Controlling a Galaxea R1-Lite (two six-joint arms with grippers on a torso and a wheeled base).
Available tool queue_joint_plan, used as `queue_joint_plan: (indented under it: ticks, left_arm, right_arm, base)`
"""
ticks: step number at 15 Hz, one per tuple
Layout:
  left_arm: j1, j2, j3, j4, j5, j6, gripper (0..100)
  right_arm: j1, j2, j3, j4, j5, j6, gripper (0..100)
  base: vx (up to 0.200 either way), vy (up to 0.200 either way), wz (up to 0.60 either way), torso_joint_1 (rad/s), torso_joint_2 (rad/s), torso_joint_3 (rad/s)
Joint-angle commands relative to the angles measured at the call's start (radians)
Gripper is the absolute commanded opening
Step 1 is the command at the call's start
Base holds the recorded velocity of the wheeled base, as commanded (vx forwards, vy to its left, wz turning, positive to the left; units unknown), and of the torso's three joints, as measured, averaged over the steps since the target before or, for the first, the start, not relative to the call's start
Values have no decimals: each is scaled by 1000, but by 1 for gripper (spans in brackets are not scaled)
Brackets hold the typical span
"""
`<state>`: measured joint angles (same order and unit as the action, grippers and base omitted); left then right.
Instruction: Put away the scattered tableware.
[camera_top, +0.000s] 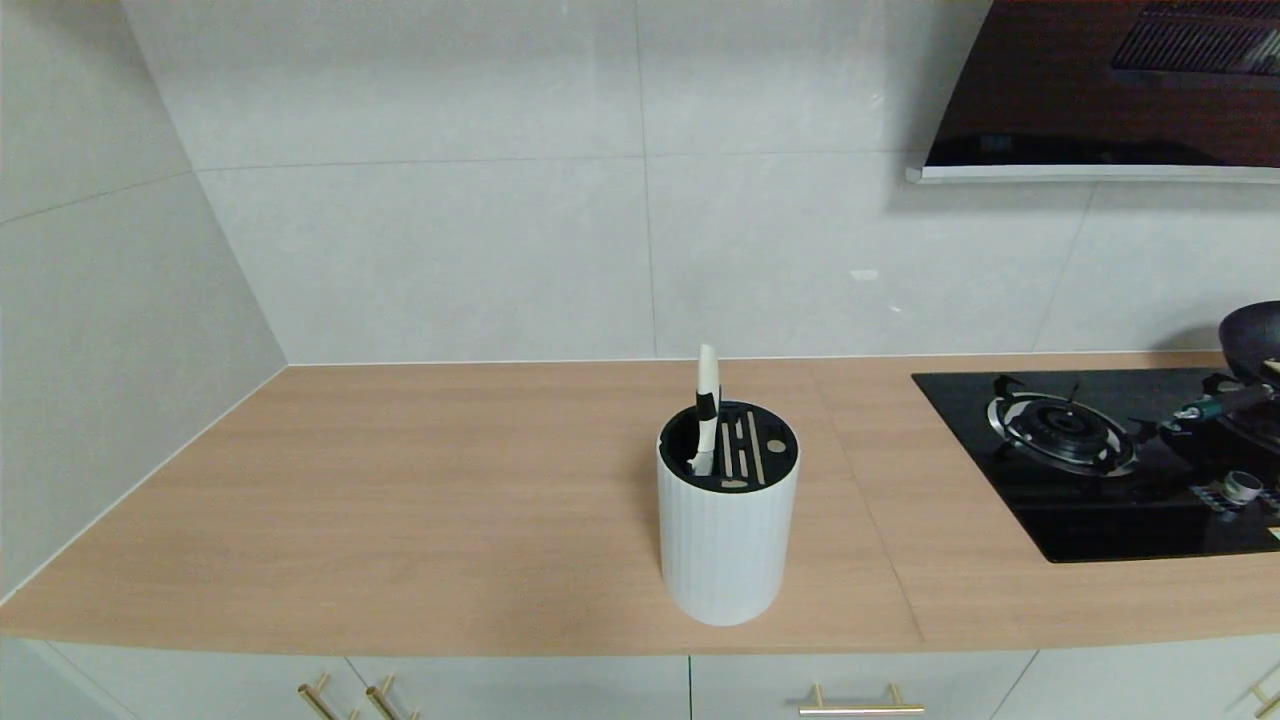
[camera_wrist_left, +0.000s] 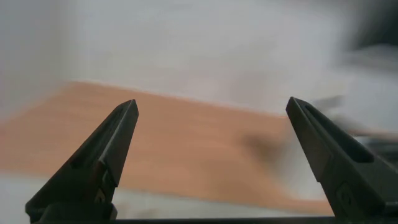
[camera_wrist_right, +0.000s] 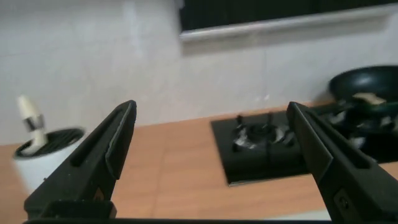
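Wood-grain desk (camera_top: 450, 500) runs along a pale tiled wall (camera_top: 450, 250), w/ a white ribbed holder (camera_top: 727, 545) standing upright near the front edge, approx mid-desk. Holder top is a black insert: several narrow slots on one side and a wider open pocket on the robot's left side. One white-handled utensil (camera_top: 706, 410) w/ a black band round the handle stands in that wider pocket, handle up, tilted a little off vertical. Working end is down inside the holder, so can't tell what kind of utensil it is.

On the robot's right a black glass hob (camera_top: 1100, 480) is set into the desk, well apart from the holder. Its near burner (camera_top: 1060, 432) has a metal pan support. A dark pan (camera_top: 1252, 340) sits at the far right edge of the head view, over the hob. A dark range hood (camera_top: 1110, 90) hangs on the wall above. White cabinet fronts w/ brass handles (camera_top: 860, 705) sit below the desk edge.

Left hand (camera_wrist_left: 211, 102): fingers spread wide apart, nothing btwn them, blurred desk and wall behind. Right hand (camera_wrist_right: 211, 104): fingers also spread wide, nothing btwn them, held off the desk and facing across it, w/ holder, hob and pan beyond it.
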<state>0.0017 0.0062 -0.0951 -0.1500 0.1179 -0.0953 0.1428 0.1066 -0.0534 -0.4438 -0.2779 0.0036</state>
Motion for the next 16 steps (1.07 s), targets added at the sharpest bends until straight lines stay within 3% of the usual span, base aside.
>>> queue_joint_plan:
  ticks: [1,3,4,6,7,10,12,15,16]
  left_arm:
    - [1,-6,94,3,52,78,100]
    - [1,-6,89,135,52,124,100]
    - [1,-6,87,127,42,132,100]
    - [1,-6,92,136,-53,140,100]
    - [-2,-3,94,152,-103,138,100]
    - [-3,-3,94,150,-104,137,100]
    - [-3,-5,94,150,-101,83,100]
    - [-3,-5,92,150,-101,86,100]
    - [-3,-5,92,150,-101,86,100]
  right_arm:
    - [-2,-5,53,-42,-20,-60,100]
    - [-2,-5,53,76,-70,-96,100]
    - [-2,-5,53,154,-159,-103,100]
    - [-2,-5,53,246,-310,-102,100]
    - [-2,-5,53,277,-314,-99,100]
    - [-45,-5,53,320,-320,-100,100]
    - [-149,-102,53,382,-279,-132,100]
    - [-143,-105,53,375,-234,-128,100]
    - [-143,-105,53,376,-99,-108,100]
  base:
    - [0,0,0,0,0,0]
    - [0,0,0,0,0,0]
    - [0,0,0,0,0,0]
    - [0,0,0,0,0,0]
    - [0,0,0,0,0,0]
    - [0,0,0,0,0,0]
    - [0,0,0,0,0,0]
    - [0,0,0,0,0,0]
    - [0,0,0,0,0,0]
